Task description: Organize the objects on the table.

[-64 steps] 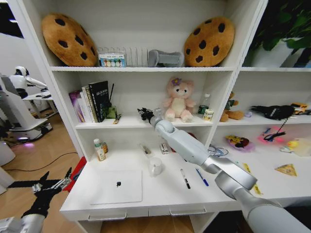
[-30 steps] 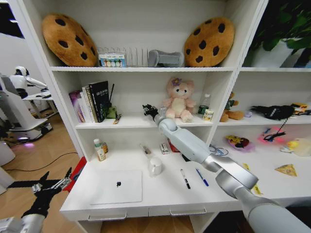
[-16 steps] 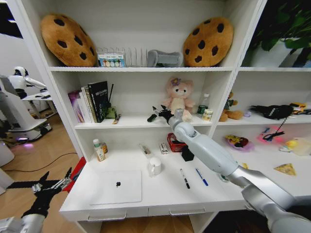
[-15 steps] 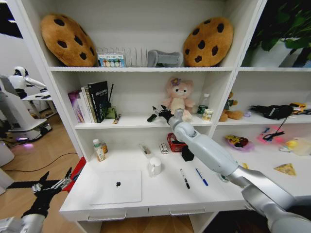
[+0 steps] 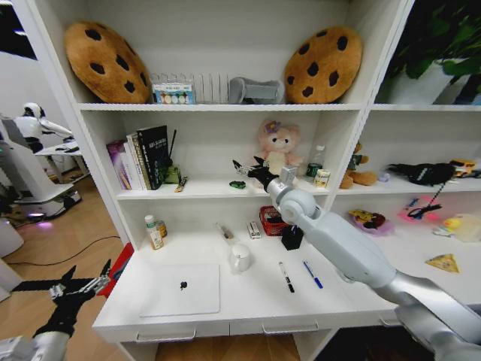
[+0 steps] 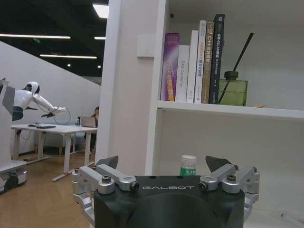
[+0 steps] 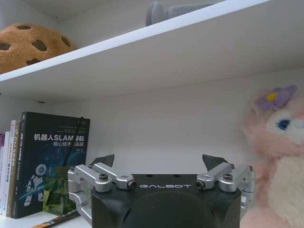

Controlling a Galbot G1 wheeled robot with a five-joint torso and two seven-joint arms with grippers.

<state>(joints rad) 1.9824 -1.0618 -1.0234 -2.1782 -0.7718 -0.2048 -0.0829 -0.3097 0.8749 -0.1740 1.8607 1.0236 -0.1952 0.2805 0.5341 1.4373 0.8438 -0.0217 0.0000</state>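
Up at the middle shelf (image 5: 195,190) of the white bookcase, the right pincer (image 5: 252,170) hangs with its jaws spread and nothing between them, just in front of the pink plush toy (image 5: 277,149); the right wrist view shows the same spread fingertips (image 7: 103,160) facing the shelf's back wall, with the plush at one side and a dark book (image 7: 50,156) at the other. A tiny dark green item (image 5: 237,184) lies on that shelf just beside the pincer, apart from it. Down on the white table (image 5: 248,297), the silver laptop (image 5: 183,289) lies closed near the front edge, a small dark speck on its lid. A black pen (image 5: 286,277) and a blue pen (image 5: 313,274) lie side by side to its right, with a white mug (image 5: 240,257) between laptop and pens. A small green-labelled can (image 5: 322,178) stands on the shelf right of the plush. The left pincer (image 5: 75,289) is held low, off the table's left end, jaws wide apart and empty.
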